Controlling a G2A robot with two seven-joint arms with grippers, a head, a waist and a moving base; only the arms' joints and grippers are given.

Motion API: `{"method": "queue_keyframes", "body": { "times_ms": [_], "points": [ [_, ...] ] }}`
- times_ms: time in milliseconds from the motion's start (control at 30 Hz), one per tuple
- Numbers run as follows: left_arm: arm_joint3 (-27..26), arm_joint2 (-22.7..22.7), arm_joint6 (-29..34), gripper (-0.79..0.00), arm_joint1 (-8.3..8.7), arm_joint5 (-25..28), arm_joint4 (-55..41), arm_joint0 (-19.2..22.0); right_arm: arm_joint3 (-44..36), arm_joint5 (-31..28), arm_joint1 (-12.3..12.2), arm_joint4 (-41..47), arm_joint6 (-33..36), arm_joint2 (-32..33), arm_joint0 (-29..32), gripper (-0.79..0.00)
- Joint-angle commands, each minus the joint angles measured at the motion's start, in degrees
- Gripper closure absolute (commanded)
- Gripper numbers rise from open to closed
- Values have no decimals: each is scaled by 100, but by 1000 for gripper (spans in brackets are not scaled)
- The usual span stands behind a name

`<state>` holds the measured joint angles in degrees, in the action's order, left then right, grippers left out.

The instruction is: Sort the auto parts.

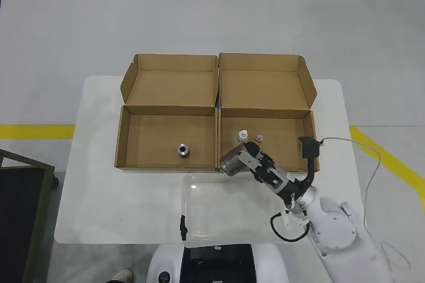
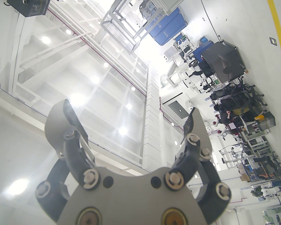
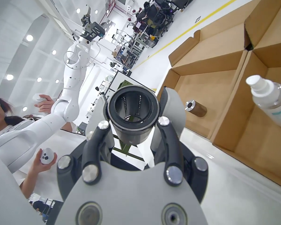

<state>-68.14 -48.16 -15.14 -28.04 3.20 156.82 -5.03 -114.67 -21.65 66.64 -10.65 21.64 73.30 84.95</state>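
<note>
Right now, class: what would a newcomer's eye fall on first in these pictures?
The dark hollow metal cylinder clamped in the right gripper, by the front edge of the right open cardboard box. Then the small white-capped clear bottle in that box, and the small silver-ended metal cylinder in the left open cardboard box.

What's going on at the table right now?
The right gripper is shut on a hollow linear bearing, holding it above the near edge where the two cardboard boxes meet. The left box holds one metal cylinder. The right box holds a small bottle and a tiny pink part. The left gripper is open, raised toward the ceiling.
</note>
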Motion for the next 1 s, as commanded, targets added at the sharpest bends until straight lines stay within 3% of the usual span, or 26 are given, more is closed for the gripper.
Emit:
{"method": "queue_keyframes", "body": {
  "times_ms": [0, 500, 967],
  "points": [
    [0, 0, 0, -785, 0, 0, 0, 0, -31, -35, 10, -296, -109, -79, -29, 0],
    [0, 0, 0, -785, 0, 0, 0, 0, 392, 299, 158, -3568, -633, -1163, -984, 0],
    [0, 0, 0, -785, 0, 0, 0, 0, 1409, 872, 476, -4556, -740, -2228, -2163, 0]
  ]
}}
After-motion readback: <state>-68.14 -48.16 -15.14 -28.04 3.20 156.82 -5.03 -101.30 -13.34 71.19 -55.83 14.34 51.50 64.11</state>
